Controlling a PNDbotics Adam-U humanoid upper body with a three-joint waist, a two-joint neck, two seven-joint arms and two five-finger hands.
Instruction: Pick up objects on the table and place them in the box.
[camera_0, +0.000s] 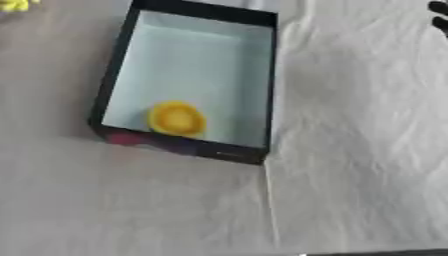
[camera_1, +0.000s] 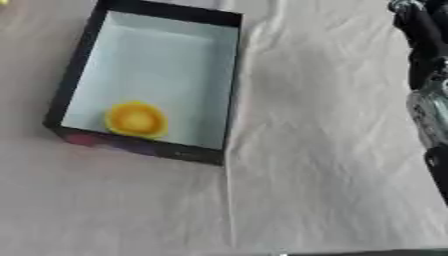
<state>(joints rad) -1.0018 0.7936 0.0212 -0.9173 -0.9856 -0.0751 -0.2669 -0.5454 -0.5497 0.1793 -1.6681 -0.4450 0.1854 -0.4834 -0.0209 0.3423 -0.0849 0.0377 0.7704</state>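
Note:
A box (camera_0: 273, 80) with dark walls and a pale blue floor lies on the white cloth, left of the middle. A round yellow object (camera_0: 178, 119) rests inside it, near the middle of its front wall. Part of my right hand (camera_1: 418, 27), black, shows along the right edge, above the cloth and well to the right of the box, with a silver part of the arm (camera_1: 429, 112) below it. It touches nothing that I can see. My left hand does not show in either view.
A small yellow thing (camera_0: 12, 5) lies at the far left corner, cut off by the edge. The creased white cloth (camera_0: 359, 150) covers the table, with a dark strip (camera_0: 385, 252) at the front edge.

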